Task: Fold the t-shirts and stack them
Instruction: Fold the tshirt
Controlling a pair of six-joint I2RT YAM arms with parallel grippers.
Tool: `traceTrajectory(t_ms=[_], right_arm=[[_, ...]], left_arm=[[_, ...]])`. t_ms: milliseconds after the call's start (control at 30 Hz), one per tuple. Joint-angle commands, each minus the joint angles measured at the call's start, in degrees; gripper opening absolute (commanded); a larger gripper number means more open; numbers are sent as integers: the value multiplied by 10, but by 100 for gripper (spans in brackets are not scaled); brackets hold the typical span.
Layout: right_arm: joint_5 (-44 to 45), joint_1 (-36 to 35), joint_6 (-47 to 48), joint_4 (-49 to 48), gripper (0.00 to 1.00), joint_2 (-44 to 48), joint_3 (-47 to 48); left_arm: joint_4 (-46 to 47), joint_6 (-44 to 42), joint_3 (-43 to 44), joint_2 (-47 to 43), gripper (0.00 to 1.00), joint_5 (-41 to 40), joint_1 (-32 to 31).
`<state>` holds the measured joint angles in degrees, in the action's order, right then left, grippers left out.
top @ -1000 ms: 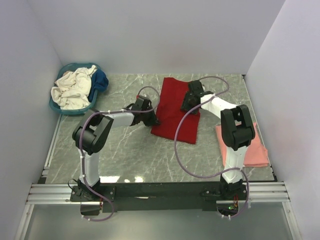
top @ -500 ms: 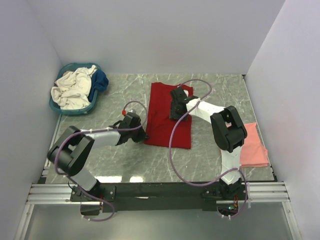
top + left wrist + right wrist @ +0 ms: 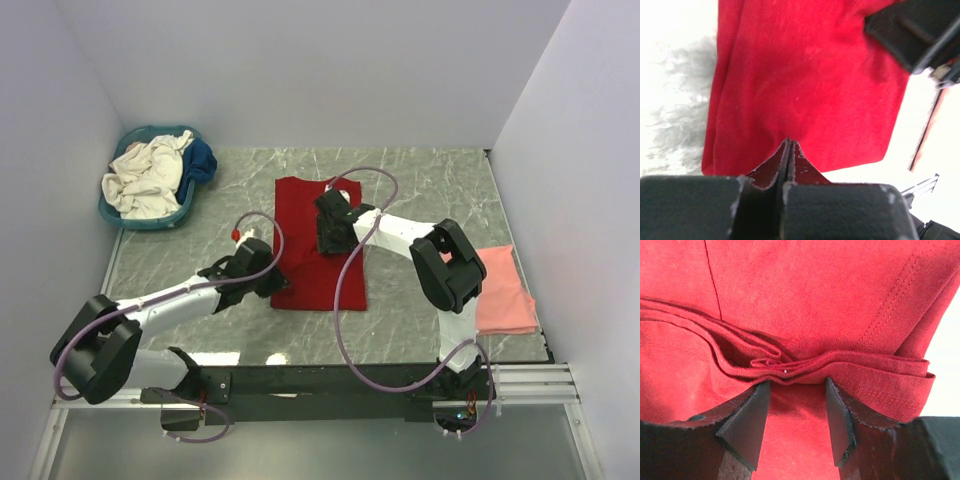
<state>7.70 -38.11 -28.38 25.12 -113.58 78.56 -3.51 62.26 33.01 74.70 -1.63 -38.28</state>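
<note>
There are four t-shirts, one basket and two arms on the table (image 3: 420, 180); the red t-shirt (image 3: 300, 215) lies flat in the middle of the table, folded into a long shape; the pink t-shirt (image 3: 500, 295) lies folded at about 4 o'clock, near the table's edge and well apart from the red one; the other two sit in the teal basket (image 3: 145, 222) in the corner at 10 o'clock; the white t-shirt (image 3: 145, 175) is a crumpled heap that fills most of the basket; the blue t-shirt (image 3: 203, 160) peeks out at the basket's 2 o'clock side.

The left arm (image 3: 170, 300) lies low and reaches to the red t-shirt's 7 o'clock corner; the left fingers (image 3: 781, 165) are clenched tight together and hover just over the red cloth there.

The right arm (image 3: 400, 232) reaches in from 3 o'clock and rests on top of the red t-shirt, a bit above its middle; the right fingers (image 3: 747, 422) are spread apart and squeeze nothing; red cloth lies under them, and a bunched fold of it sits just past their tips.
</note>
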Motion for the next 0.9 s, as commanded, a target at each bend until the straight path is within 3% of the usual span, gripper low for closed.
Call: traceTrajectory(t_ms=[0,333,433,533,867], right_arm=[[-11,1,6,1,56,38,11],[-30,41,-25,-39,56,149,-37],[-37,54,-25,-48,56,168,-62],[-44,65,-26,-59,56,181,-88],[-60,106,-21,-82,56,178,-131]], left_arm=[[-48,-32,70,-17,3,-52,6],[-81,-141,232,134,8,-46,64],[-98,-166,266,165,27,-83,66],[-108,-192,292,199,33,-95,71],[-144,-234,358,285,39,-150,72]])
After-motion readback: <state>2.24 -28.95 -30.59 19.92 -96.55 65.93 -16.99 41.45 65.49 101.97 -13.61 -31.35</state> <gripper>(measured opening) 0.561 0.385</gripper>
